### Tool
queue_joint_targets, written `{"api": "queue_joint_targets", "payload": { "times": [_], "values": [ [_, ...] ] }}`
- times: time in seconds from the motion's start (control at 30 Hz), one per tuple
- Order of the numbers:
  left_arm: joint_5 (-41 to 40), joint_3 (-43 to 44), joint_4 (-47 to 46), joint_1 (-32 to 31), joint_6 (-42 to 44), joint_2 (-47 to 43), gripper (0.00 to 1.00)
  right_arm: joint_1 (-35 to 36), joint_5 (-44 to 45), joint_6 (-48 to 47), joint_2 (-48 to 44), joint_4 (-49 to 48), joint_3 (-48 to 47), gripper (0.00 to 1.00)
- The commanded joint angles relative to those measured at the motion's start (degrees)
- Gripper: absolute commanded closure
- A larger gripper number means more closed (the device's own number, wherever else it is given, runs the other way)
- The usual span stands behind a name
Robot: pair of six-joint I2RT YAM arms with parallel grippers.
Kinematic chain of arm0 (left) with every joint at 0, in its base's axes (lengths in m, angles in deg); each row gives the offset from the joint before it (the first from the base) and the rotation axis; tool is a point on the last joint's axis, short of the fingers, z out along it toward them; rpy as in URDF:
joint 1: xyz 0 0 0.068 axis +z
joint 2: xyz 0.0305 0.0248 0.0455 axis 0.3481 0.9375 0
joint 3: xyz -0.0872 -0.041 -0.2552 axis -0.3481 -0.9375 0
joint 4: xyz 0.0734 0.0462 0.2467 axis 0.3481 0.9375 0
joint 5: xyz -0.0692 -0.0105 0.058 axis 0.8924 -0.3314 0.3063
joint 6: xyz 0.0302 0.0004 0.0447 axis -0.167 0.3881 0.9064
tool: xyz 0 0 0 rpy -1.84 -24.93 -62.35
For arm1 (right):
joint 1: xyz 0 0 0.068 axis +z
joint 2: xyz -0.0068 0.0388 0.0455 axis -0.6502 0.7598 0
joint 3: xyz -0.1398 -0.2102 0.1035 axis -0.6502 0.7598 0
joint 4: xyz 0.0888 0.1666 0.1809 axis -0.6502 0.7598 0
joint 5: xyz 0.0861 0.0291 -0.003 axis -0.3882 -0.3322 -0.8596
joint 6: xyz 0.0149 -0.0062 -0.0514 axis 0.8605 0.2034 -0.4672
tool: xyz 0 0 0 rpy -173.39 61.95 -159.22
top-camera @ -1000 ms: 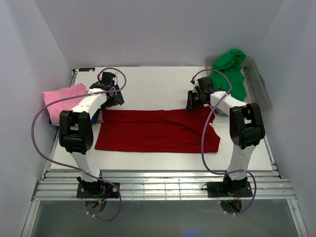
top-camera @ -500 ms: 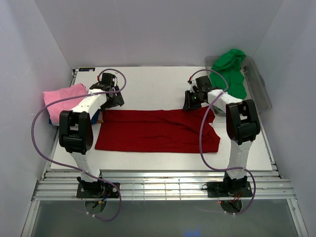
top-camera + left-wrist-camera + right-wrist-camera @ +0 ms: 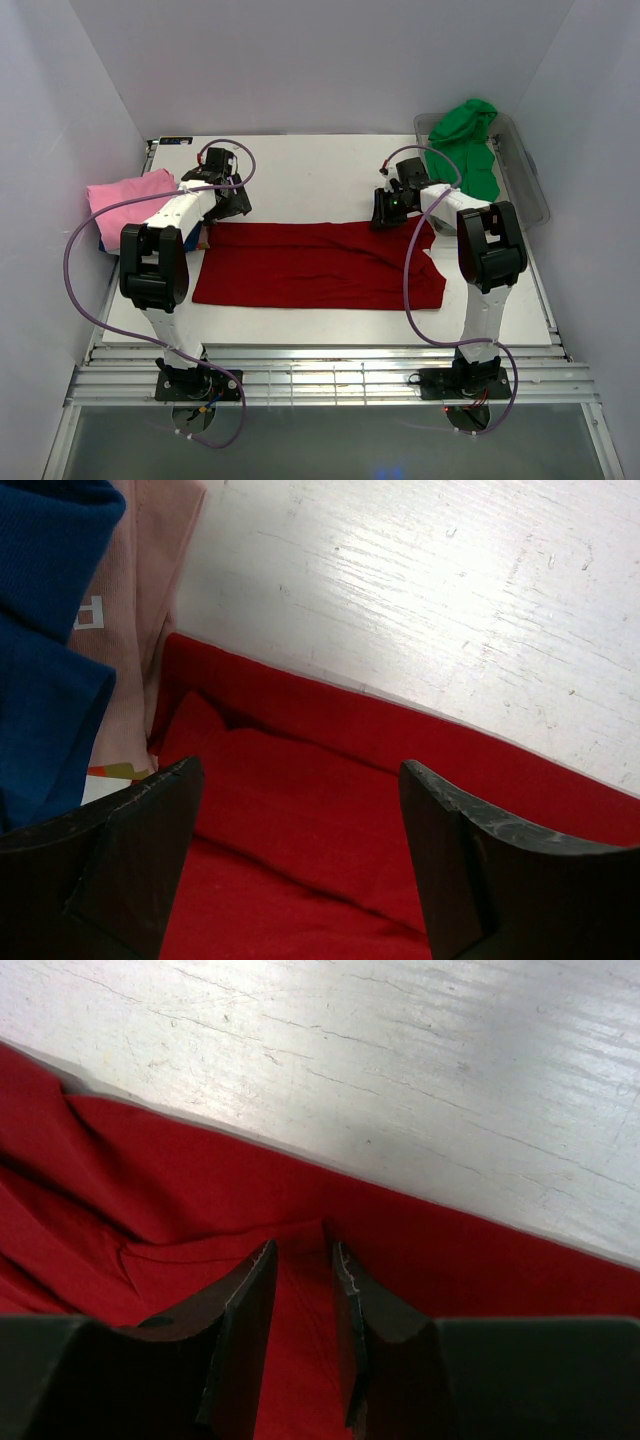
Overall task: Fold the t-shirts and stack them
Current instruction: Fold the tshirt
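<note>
- The red t-shirt [image 3: 318, 265] lay flat across the middle of the white worktop [image 3: 320, 170] as a long band running left to right. Its near edge was fairly straight, and a sleeve bulged out at its right end.
- The left gripper [image 3: 298, 780] hung low over the far left corner of the red t-shirt. Its fingers [image 3: 140, 850] were spread wide with nothing between them but the cloth lying below.
- In the left wrist view, the corner of the red t-shirt showed a shallow crease and sat just beside a peach t-shirt [image 3: 140, 590]. A blue t-shirt [image 3: 45, 650] lay over the peach one, further left.
- The right gripper [image 3: 300, 1250] was at the far edge of the red t-shirt, towards its right end. Its fingers [image 3: 240, 1330] stood close together with only a narrow gap.
- A small ridge of red cloth rose at the tips of the right fingers. Whether they were pinching that ridge or only resting on it could not be told.
- The pink t-shirt [image 3: 125, 195] lay on top of the pile at the left edge of the worktop, well apart from the right arm.
- The green t-shirt [image 3: 468, 140] was heaped in the clear plastic tub [image 3: 535, 195] at the far right corner, partly draped over the tub's rim.
</note>
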Motion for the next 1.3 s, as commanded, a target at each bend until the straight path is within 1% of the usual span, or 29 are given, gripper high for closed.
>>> {"api": "queue_joint_targets", "payload": {
  "times": [0.0,0.03,0.07,0.13,0.17,0.3,0.43,0.6,0.73,0.97,1.27],
  "values": [
    [0.0,-0.4,-0.5,-0.1,0.6,-2.4,0.11,0.3,-1.4,-1.0,0.1,0.2,0.5,0.65],
    [0.0,-0.4,-0.5,-0.1,0.6,-2.4,0.11,0.3,-1.7,-1.1,0.0,0.1,0.6,0.66],
    [0.0,-0.5,-0.4,-0.1,0.7,-2.4,0.11,0.3,-1.9,-1.3,-0.2,0.0,0.9,0.71],
    [0.0,-0.6,-0.5,-0.1,0.7,-2.5,0.11,0.3,-2.2,-1.6,-0.7,-0.3,1.3,0.77],
    [0.1,-0.7,-0.5,-0.1,0.7,-2.5,0.11,0.3,-2.3,-1.7,-0.7,-0.4,1.4,0.84],
    [0.0,-1.6,-0.5,-0.1,0.5,-3.0,0.11,0.3,-3.4,-2.1,-0.8,-0.5,2.1,0.91],
    [-0.2,-2.3,-0.6,-0.1,0.5,-4.0,0.11,0.3,-4.5,-1.8,-2.0,-1.2,3.1,0.92],
    [-0.2,-2.9,-0.5,-0.1,0.3,-5.2,0.11,1.5,-5.2,-2.3,-6.9,-0.3,4.9,0.92],
    [0.2,-3.6,-0.6,-0.1,-0.1,-5.5,0.11,3.2,-4.5,-2.5,-12.3,0.0,8.8,0.92],
    [1.5,-5.1,-0.8,-0.1,-1.1,-7.0,0.11,7.6,-3.1,-0.5,-23.0,-0.9,19.3,0.92],
    [1.9,-7.4,-0.8,-0.1,-1.1,-10.1,0.11,11.2,-1.1,2.4,-31.7,-1.2,27.8,0.92]
  ]
}}
